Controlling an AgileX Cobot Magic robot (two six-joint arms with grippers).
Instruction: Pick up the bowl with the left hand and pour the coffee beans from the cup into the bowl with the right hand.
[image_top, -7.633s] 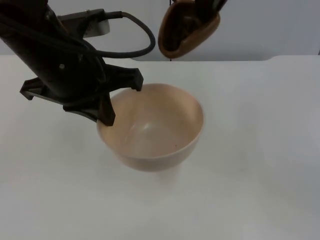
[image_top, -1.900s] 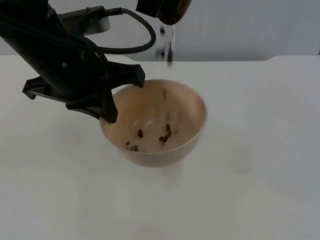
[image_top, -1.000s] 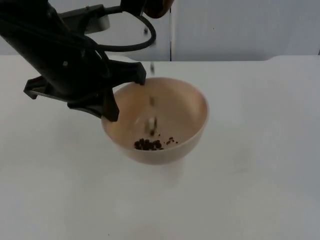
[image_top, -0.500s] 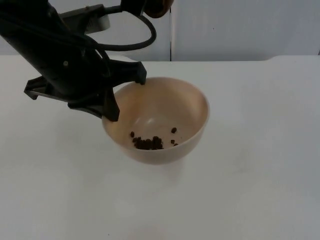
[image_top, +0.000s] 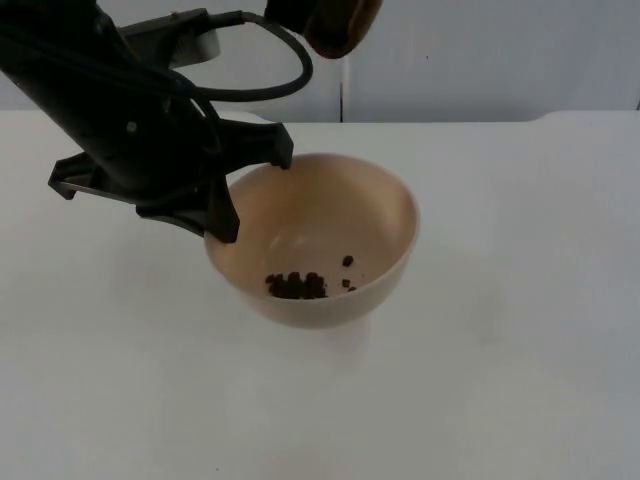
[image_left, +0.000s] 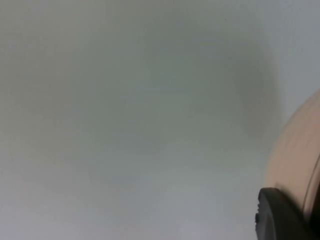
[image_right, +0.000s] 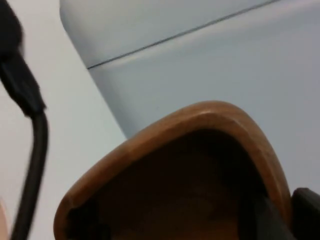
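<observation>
Top view, left to right. The left arm enters from the upper left of the frame, and the left gripper (image_top: 250, 195) holds the bowl (image_top: 375, 215) by its left rim: its jaws are clenched on the rim, both fingertips together at the rim's left side, with the bowl's wall between them. The bowl is beige, upright, at the centre of the frame and lifted clear of the white table (image_top: 520, 330), with a faint shadow under its base. A small heap of dark coffee beans (image_top: 296, 285) lies in the bottom of the bowl, with a few single beans just to its right. The brown cup (image_top: 338, 25) sits at the upper edge of the frame, above the bowl's far rim, against the grey partition wall (image_top: 500, 60).

Left wrist view: the bowl's beige outer wall (image_left: 295, 165) curves beside a black fingertip (image_left: 280, 215) that touches it, with the table behind.

Right wrist view: the cup's brown rim and dark inside (image_right: 200, 165) are close to the lens, with a black fingertip (image_right: 305, 210) against the rim. The right gripper's jaws grasp the cup.
</observation>
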